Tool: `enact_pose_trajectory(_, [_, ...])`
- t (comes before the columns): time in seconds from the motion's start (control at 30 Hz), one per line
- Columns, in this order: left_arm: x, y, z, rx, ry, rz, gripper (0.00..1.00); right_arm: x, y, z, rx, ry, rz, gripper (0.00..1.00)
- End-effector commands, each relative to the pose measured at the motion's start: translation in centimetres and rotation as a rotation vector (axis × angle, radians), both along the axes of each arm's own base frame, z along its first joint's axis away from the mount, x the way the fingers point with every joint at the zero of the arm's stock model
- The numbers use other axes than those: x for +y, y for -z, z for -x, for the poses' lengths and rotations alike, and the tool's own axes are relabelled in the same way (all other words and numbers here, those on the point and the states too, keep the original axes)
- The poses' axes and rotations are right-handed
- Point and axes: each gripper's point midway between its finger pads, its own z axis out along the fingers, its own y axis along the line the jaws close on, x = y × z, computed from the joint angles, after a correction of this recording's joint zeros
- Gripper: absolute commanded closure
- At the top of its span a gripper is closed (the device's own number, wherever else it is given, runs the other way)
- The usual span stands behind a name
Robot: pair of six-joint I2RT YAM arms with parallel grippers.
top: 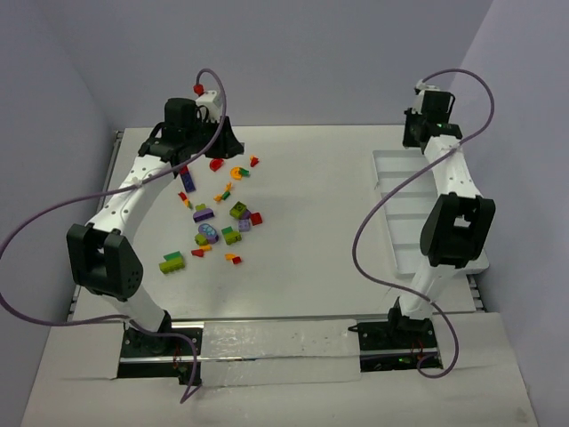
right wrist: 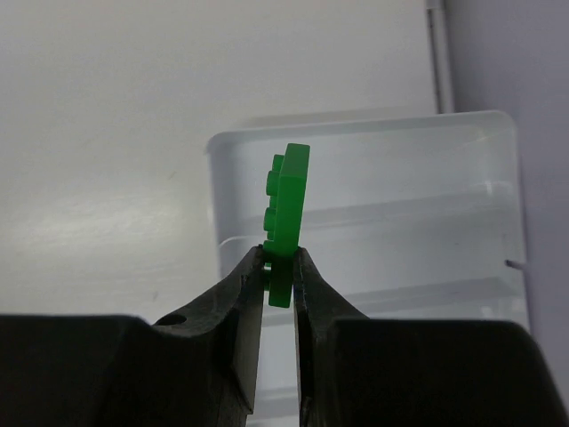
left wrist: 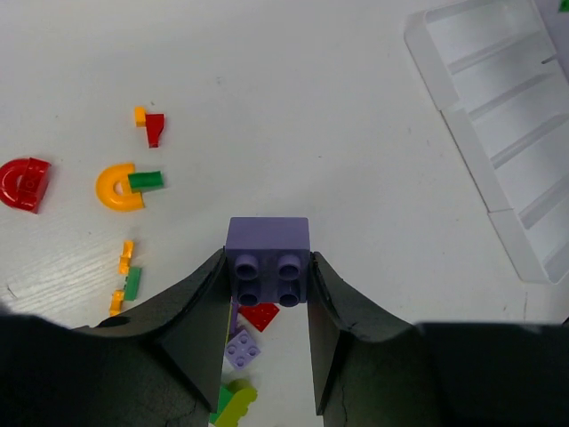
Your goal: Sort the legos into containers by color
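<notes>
The left end effector is clamped on a purple brick, held up off the counter. Near it lie a red arch, an orange arch and more loose legos. The right end effector pinches a thin green brick over the far end of the white tray. The wrist views show the held bricks up close. The top view shows the whole pile, well apart from the tray.

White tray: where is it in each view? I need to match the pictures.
Top external: white tray on the right side, lengthwise.
Left wrist: tray in the upper right corner.
Right wrist: tray at centre, behind the green brick in the right hand.
Shared landmark: its cross dividers.
</notes>
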Motion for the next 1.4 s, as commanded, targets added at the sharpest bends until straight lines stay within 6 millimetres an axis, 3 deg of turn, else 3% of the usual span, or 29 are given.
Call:
enact_pose_trajectory(0.0, [0.7,-1.2,-1.3,-0.06,-0.017,-0.013,1.0,-5.0,1.0,-2.1,0.022,0.089,0.014,1.0])
enact_pose_trajectory(0.1, [1.1,-1.2,-1.8,-0.058,-0.028,-0.004,1.0,-8.0,2.1,-2.9,0.033,0.182,-0.004,1.0])
enact_pose_trajectory(0.33, [2.0,-1.6,-2.3,-0.073,-0.05,0.008,1.0,-11.0,4.5,-5.1,0.053,0.227,-0.017,1.0])
enact_pose_trajectory(0.53, [2.3,-0.9,-2.6,-0.042,-0.048,0.019,1.0,-12.0,6.8,-5.8,0.117,0.19,0.01,1.0])
enact_pose_trajectory(0.8, [2.6,-0.4,-2.8,-0.021,-0.043,0.028,1.0,-12.6,9.6,-5.2,0.186,0.162,0.035,1.0])
enact_pose_trajectory(1.17, [2.8,0.5,-2.8,0.006,-0.033,0.03,1.0,-15.1,11.1,-4.9,0.232,0.188,0.077,0.98])
enact_pose_trajectory(1.37, [2.9,0.6,-2.9,0.014,-0.033,0.03,1.0,-16.5,11.8,-4.5,0.248,0.217,0.094,0.92])
